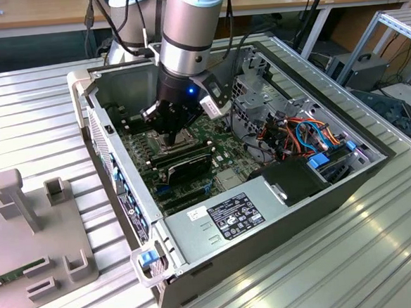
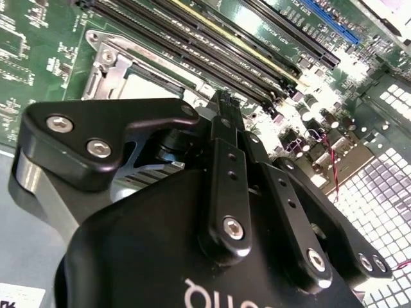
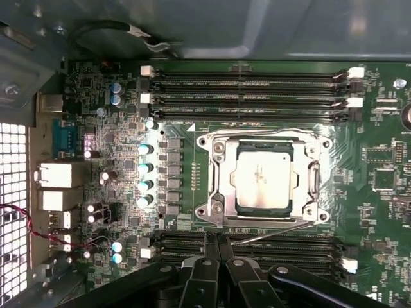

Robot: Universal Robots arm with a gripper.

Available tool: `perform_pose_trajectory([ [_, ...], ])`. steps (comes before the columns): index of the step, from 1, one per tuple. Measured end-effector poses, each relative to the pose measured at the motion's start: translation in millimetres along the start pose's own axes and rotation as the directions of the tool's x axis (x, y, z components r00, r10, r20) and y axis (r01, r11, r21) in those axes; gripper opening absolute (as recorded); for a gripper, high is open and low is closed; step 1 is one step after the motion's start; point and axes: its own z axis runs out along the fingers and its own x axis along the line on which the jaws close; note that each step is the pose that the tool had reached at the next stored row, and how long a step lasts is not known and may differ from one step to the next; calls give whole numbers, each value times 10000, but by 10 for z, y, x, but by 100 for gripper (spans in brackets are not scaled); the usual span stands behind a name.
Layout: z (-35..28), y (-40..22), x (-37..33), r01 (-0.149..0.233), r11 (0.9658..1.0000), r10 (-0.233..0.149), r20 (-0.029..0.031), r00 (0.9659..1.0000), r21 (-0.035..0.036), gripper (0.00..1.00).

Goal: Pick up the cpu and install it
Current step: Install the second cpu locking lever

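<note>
**Cpu seated in its socket, gripper empty above the board**

Cpu (image 3: 263, 176) lies flat inside the socket (image 3: 221, 186) on the motherboard (image 3: 379, 179), its silvery top showing within the metal frame. The motherboard sits in the open computer case (image 1: 266, 213), with the memory slots (image 3: 250, 96) running along both sides of the socket. The gripper (image 3: 217, 247) hangs just over the board beside the socket, fingers (image 3: 210, 247) pressed together, holding nothing.
</note>
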Motion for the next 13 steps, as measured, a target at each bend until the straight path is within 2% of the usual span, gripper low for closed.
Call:
perform_pose_trajectory([
  [2,16,0,13,8,10000,-8,0,10000,27,11],
  [3,33,1,20,15,9999,-15,-1,10000,99,11],
  [6,48,9,19,23,9999,-23,-4,10000,166,11],
  [13,58,53,13,24,9998,-24,-3,10000,188,11],
])
